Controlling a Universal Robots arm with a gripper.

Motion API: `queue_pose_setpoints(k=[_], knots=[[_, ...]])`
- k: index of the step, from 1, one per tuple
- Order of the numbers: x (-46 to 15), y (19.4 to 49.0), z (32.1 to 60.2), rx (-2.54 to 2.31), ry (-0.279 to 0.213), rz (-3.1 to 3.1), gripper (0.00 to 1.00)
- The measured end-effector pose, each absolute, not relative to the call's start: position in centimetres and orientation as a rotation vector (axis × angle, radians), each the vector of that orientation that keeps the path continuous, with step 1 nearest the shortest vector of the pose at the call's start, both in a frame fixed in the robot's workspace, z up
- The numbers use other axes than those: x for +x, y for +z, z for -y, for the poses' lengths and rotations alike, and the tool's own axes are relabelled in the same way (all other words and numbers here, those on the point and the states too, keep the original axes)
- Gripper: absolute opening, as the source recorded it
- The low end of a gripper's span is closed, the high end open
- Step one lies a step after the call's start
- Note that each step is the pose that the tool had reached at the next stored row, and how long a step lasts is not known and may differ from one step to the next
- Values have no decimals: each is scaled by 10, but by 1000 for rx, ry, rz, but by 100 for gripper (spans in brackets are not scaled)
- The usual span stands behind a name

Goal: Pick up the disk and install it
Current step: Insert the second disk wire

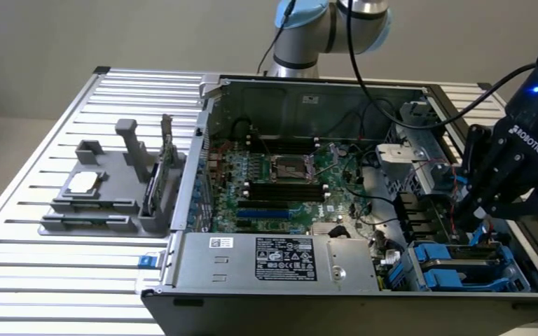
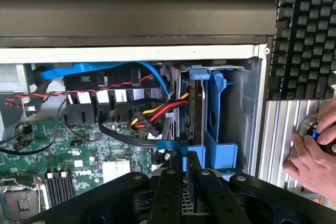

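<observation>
The disk (image 2: 195, 106) stands on edge in its blue carrier (image 2: 216, 129), down in the drive bay at the corner of the open computer case. My gripper (image 2: 184, 179) is right over its near end, with one black finger (image 2: 169, 182) on each side and only a narrow gap between them, pinching the blue-tabbed cable plug there. In the exterior view the gripper (image 1: 470, 213) hangs low over the blue bay (image 1: 456, 269) at the case's front corner, toward that view's right. The disk's lower part is hidden by the carrier and the fingers.
Red, yellow and black cables (image 2: 152, 116) and a blue ribbon (image 2: 105, 69) lie beside the bay. The motherboard (image 1: 279, 175) and grey power supply box (image 1: 269, 259) fill the case. A grey parts holder (image 1: 110, 189) stands outside. A keyboard (image 2: 304, 30) and a person's hand (image 2: 312, 153) are close by.
</observation>
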State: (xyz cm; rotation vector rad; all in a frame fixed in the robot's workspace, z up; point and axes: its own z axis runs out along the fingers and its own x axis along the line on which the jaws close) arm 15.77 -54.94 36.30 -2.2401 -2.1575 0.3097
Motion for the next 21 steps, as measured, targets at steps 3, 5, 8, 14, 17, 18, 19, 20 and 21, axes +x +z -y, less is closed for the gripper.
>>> queue_pose_setpoints(k=[3,5,8,14,17,18,19,20,21], knots=[[158,363,549,-2237,312,2159,24],[158,364,549,-2233,315,2161,24],[158,370,549,-2229,316,2163,24],[162,373,549,-2216,321,2173,24],[163,372,549,-2207,322,2184,24],[163,372,549,-2203,322,2188,24],[163,372,549,-2199,322,2192,24],[164,372,549,-2194,323,2197,24],[164,371,549,-2189,324,2201,24]])
